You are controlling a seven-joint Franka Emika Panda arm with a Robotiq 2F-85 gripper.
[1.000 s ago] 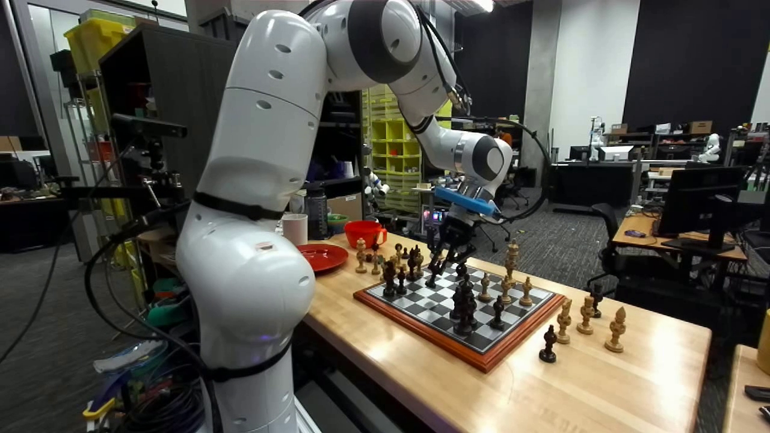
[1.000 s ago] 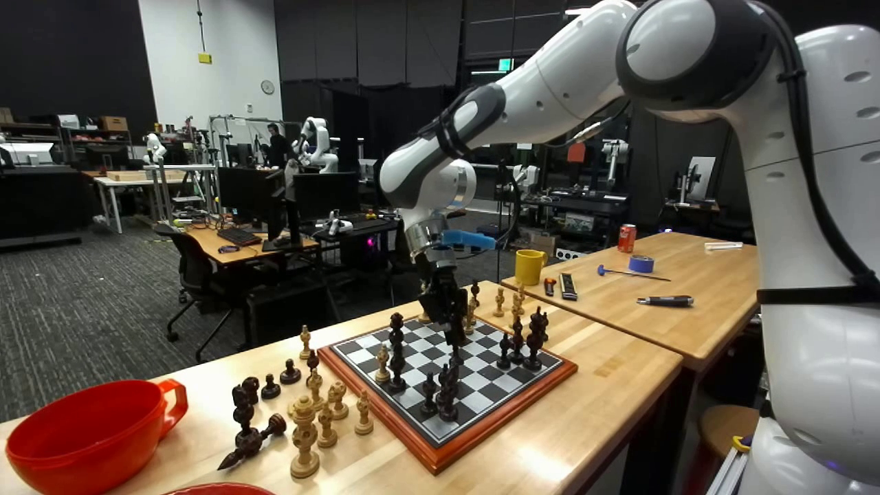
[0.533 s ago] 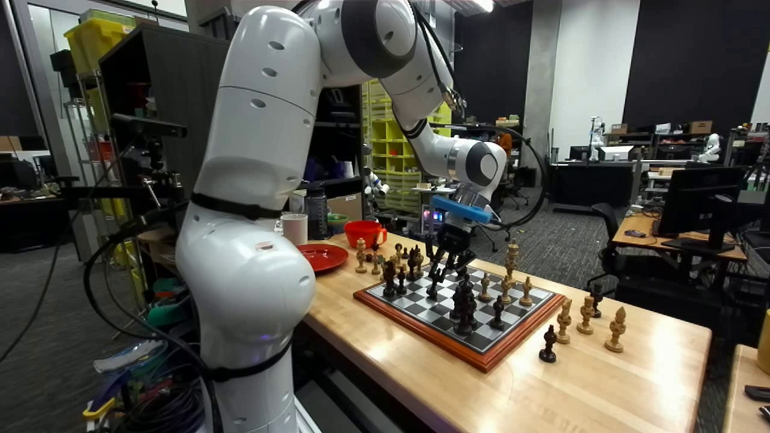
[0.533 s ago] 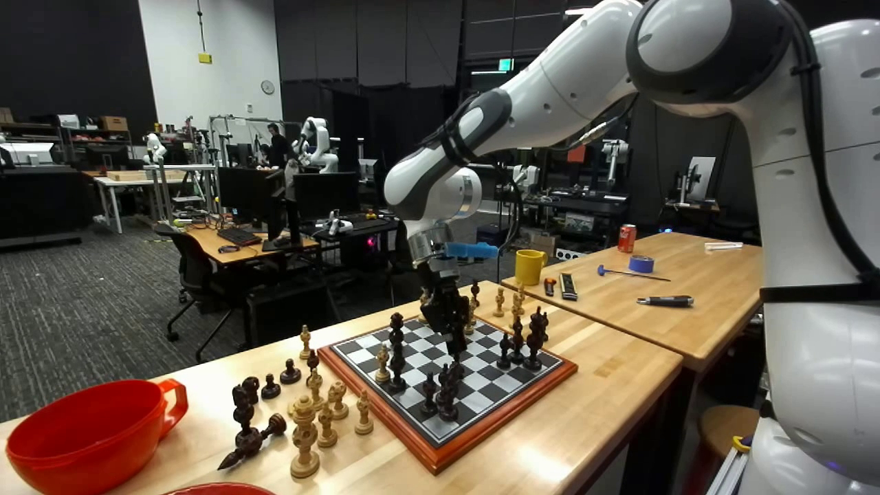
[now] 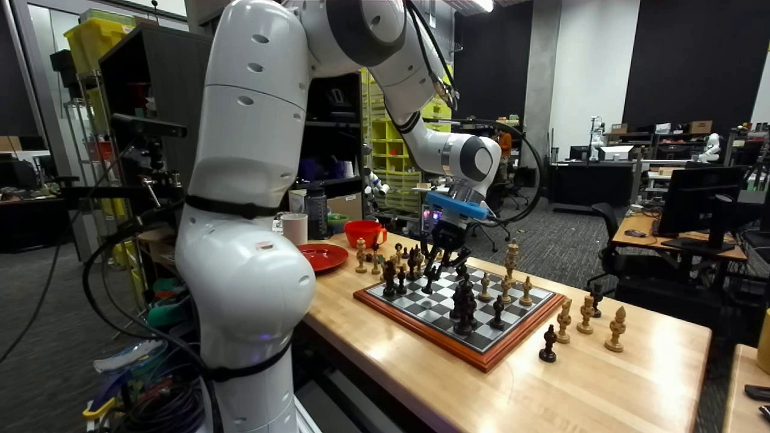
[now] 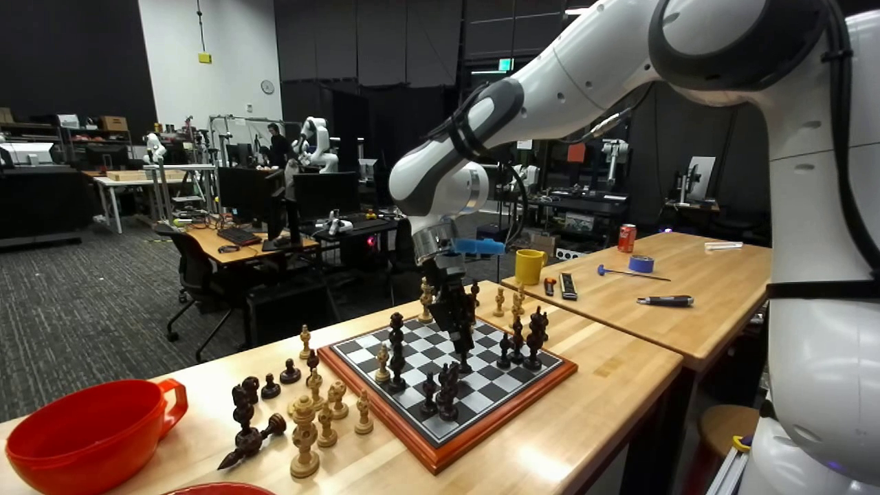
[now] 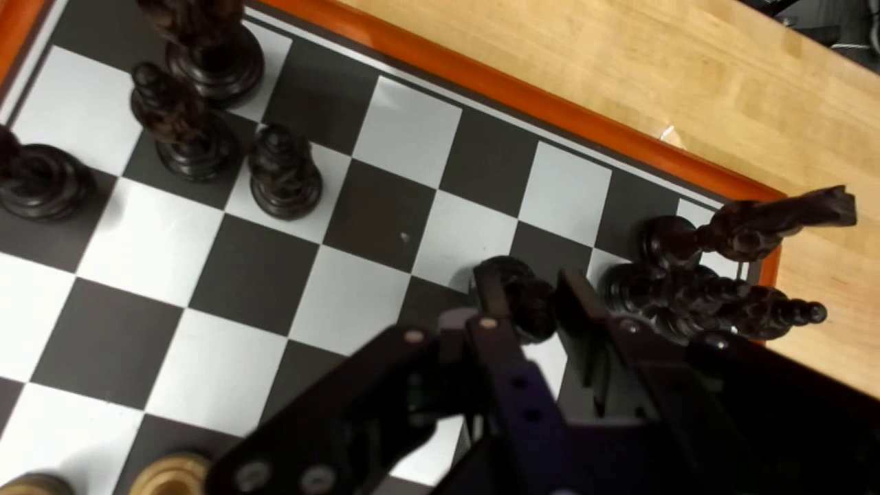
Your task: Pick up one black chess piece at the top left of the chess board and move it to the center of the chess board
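The chess board, black and white checks in a reddish-brown frame, lies on the table in both exterior views (image 5: 421, 328) (image 6: 507, 416) and fills much of the wrist view (image 7: 151, 240). My gripper (image 7: 528, 282) points down over the board, with its fingers narrowly apart around one black chess piece (image 7: 536, 313). The fingers appear to touch the piece's upper part. In an exterior view the gripper (image 6: 462, 337) has the piece's base (image 6: 465, 367) showing below it, upright. I cannot tell whether the base touches the board. The piece's left side is partly hidden by a finger.
Black pieces (image 7: 742, 220) stand close on one side of the gripper; more black pieces (image 7: 282, 172) stand on the opposite side. Pale pieces (image 5: 511, 258) stand on the far part of the board. Loose pieces (image 6: 304, 440), a red cup (image 6: 89, 440) and a red plate (image 5: 325, 257) are beside it.
The gripper and the black piece between its fingers have moved together, a little toward the robot's base side. In an exterior view the piece went lower, then slightly up and left.
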